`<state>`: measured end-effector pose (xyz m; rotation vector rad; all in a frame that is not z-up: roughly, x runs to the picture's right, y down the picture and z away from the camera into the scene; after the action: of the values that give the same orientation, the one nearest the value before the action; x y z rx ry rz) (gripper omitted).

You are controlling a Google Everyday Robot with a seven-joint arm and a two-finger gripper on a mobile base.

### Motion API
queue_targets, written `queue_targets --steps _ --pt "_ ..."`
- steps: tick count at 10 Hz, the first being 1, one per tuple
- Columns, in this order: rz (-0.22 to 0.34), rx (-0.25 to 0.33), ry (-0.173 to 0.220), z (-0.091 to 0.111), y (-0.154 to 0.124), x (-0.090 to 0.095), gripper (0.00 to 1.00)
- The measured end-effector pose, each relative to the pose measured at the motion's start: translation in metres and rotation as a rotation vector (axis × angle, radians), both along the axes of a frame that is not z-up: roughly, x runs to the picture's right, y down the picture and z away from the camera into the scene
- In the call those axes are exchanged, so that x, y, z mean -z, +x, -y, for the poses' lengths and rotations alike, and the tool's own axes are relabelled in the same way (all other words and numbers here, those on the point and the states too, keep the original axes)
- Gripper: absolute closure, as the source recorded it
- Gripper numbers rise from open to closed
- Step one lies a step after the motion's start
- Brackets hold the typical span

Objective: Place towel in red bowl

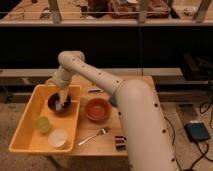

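Note:
My gripper (62, 100) hangs at the end of the white arm, pointing down into a dark brown bowl (52, 102) that sits in the yellow tray (25, 131). A small pale patch, which looks like the towel (60, 105), lies inside that bowl right at the gripper's tip. The jaws stand wide, and I cannot tell whether they touch the cloth. The red bowl (97, 109) stands on the wooden table just right of the tray, with nothing in it.
The tray also holds a green cup (42, 124) and a white cup (57, 137). A fork (93, 135) lies in front of the red bowl. A dark striped piece (120, 143) sits near the table's front edge, and a small dark item (95, 90) lies behind the red bowl.

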<state>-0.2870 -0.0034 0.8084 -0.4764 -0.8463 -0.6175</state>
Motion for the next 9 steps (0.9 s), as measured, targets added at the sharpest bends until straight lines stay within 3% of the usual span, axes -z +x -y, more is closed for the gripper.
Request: queue_targets --steps 2,6,7,9 --pt "0.058 0.057 0.039 0.012 -0.006 0.013 0.2" --pt "0.045 0.088 0.061 0.012 -0.002 0.013 0.2" --pt "0.026 0.151 0.107 0.007 -0.001 0.015 0.2" --pt "0.058 0.277 0.235 0.001 0.004 0.019 0.2"
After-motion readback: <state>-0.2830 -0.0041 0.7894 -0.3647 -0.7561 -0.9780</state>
